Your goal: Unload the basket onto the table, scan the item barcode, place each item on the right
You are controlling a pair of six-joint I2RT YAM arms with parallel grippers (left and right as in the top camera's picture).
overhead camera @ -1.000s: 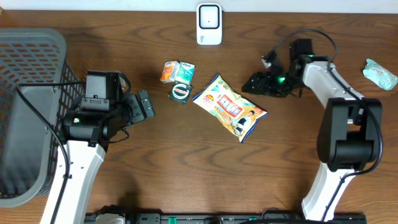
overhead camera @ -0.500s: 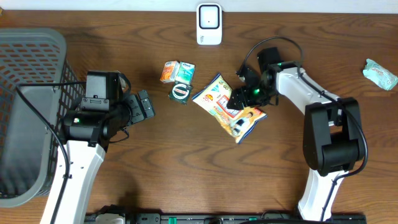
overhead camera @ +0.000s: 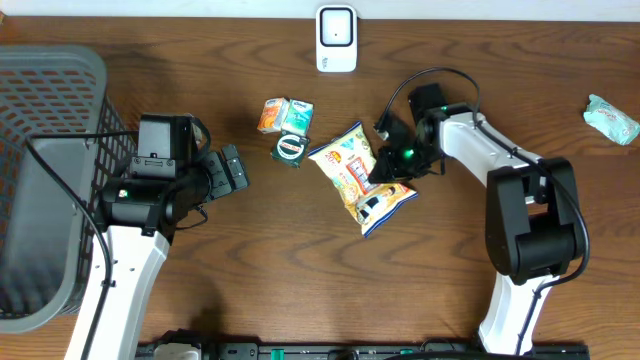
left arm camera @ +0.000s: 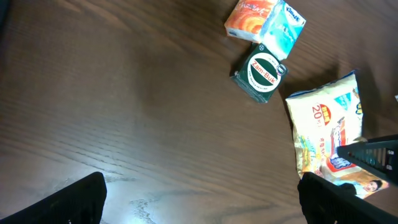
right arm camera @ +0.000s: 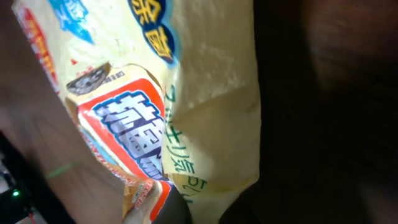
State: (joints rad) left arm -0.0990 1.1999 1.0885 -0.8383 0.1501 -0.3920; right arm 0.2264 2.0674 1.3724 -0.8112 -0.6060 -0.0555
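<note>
yellow crinkled foil, the bag lies on the wooden table well in front of the scanner, a little to the scanner's right. its long axis slants from the corner nearest the scanner away toward the robot's right. the right gripper sits on the bag's right-hand edge with its jaws closed on the foil. its wrist view shows the packet creased and filling the frame, which fits a pinch on the film. the printed face is up and no barcode shows, so the code is probably underneath, though that is a guess. the coming move turns on one thing: the scanner stands apart, beyond the bag's upper end, so the bag would have to be lifted, carried that way and turned toward the window. the right arm is the nearer one. the left gripper hangs wide open and empty, farther from the scanner, on its left. two tissue packs and a green tin lie in front of the scanner, just left of the bag's upper corner.
</note>
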